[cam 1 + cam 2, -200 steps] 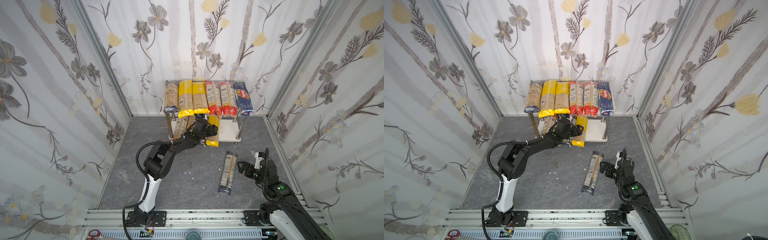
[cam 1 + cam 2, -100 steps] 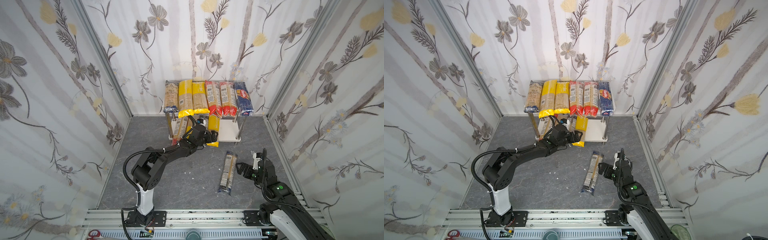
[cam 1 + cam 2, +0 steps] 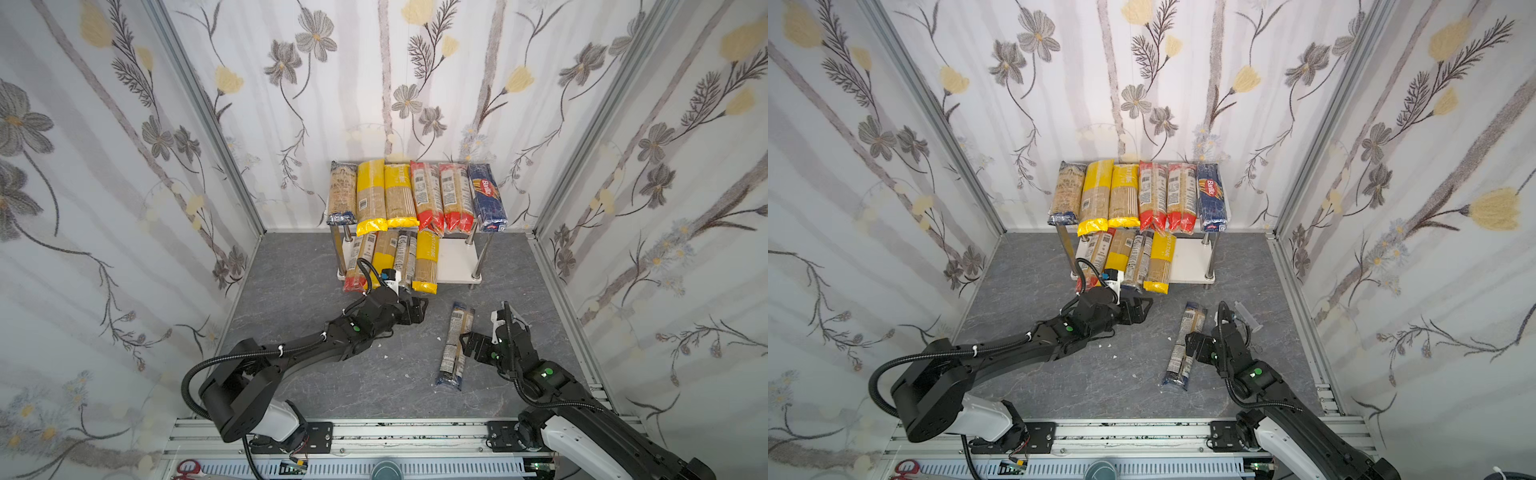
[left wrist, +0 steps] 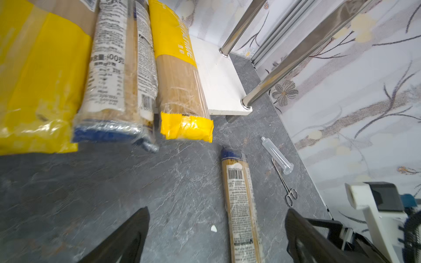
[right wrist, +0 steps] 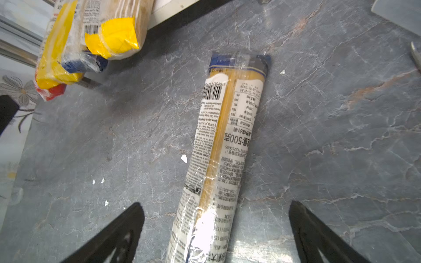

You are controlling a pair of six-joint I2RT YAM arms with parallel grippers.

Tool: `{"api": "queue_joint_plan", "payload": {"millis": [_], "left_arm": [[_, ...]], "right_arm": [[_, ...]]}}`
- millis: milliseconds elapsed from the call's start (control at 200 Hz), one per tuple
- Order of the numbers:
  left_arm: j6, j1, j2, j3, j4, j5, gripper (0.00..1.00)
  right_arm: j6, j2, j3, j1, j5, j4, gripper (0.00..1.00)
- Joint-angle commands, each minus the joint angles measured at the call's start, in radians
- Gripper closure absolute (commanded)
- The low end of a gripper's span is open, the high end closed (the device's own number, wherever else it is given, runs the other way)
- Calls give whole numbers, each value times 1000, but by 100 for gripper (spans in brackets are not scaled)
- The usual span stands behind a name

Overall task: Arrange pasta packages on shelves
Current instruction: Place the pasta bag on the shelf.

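The shelves (image 3: 458, 258) (image 3: 1192, 257) stand at the back wall. Several pasta packages (image 3: 415, 195) (image 3: 1142, 197) fill the top board side by side, a dark-blue Barilla pack (image 3: 486, 197) rightmost. Several more lie on the lower board's left part, a yellow-ended one (image 3: 427, 262) (image 4: 182, 91) rightmost. One blue-ended package (image 3: 455, 345) (image 3: 1185, 345) (image 4: 241, 205) (image 5: 223, 148) lies on the floor. My right gripper (image 3: 465, 345) (image 5: 216, 205) is open, its fingers either side of that package's middle. My left gripper (image 3: 419, 309) (image 4: 216, 209) is open and empty, over the floor before the lower board.
A clear syringe (image 4: 276, 156) (image 3: 1246, 316) and thin metal forceps (image 4: 284, 182) lie on the floor right of the loose package, near the right wall. Small white crumbs (image 5: 184, 158) dot the grey floor. The lower board's right part is bare.
My left gripper has drawn back from the lower board toward the front and opened wider, leaving the yellow-ended package on the board. My right gripper has moved left over the floor package.
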Motion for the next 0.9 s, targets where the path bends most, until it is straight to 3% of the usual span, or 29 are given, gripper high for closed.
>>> {"api": "queue_joint_plan", "payload": {"millis": [0,345,724,894], "left_arm": [[-48,-7,-111,-91,-28,-59,4],[-107,-11,-516,-306,-303,-139,3],[-125,-11,-634,-355,-370,-129,2],[-119,-11,-643,-362,-374,-121,2]], "right_arm": [[38,41,9,32,50,49,0],[115,284,61,173,115,89,0],[209,484,135,308,194,57,1],[251,600,171,359,214,43,11]]}}
